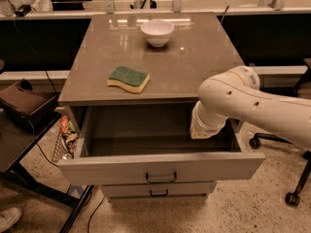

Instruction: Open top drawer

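Observation:
The top drawer [160, 166] of the grey cabinet stands pulled out, its deep grey box showing nothing inside and its wide flat front facing me with a thin black bar handle [161, 177]. My white arm [252, 106] comes in from the right and bends down into the right side of the open drawer. The gripper [205, 131] is at the arm's lower end, just inside the drawer by its right wall, mostly hidden behind the wrist.
A shorter drawer [159, 191] sits shut below. On the cabinet top [194, 57] lie a green-and-yellow sponge [128, 78] and a white bowl [157, 32]. A dark stand [24, 125] is at left, chair wheels [291, 198] at right.

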Robot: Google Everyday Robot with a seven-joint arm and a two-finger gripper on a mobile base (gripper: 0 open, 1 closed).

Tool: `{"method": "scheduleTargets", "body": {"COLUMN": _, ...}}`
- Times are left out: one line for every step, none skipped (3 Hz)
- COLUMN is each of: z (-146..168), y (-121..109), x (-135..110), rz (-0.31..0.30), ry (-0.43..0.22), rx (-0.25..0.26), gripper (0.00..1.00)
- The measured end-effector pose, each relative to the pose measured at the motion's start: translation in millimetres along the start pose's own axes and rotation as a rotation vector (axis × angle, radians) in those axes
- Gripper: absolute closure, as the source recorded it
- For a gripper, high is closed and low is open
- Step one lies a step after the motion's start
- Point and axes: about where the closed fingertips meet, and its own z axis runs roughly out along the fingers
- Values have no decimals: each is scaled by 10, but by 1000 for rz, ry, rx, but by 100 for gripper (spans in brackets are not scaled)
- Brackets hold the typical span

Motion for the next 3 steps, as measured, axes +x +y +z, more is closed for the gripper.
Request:
{"method": "scheduleTargets", "body": {"z": 180, "y": 1, "x": 57, "rz": 14, "ry": -14, "rx": -27, "gripper": 100}}
{"method": "scheduleTargets", "body": {"z": 286, "y": 375, "x": 111, "rz": 41, "ry": -51, "rx": -113, "gripper": 100}}
{"method": "scheduleTargets", "body": {"z": 147, "y": 665, "x": 168, "rz": 66, "ry": -65, "rx": -169, "gripper": 100}}
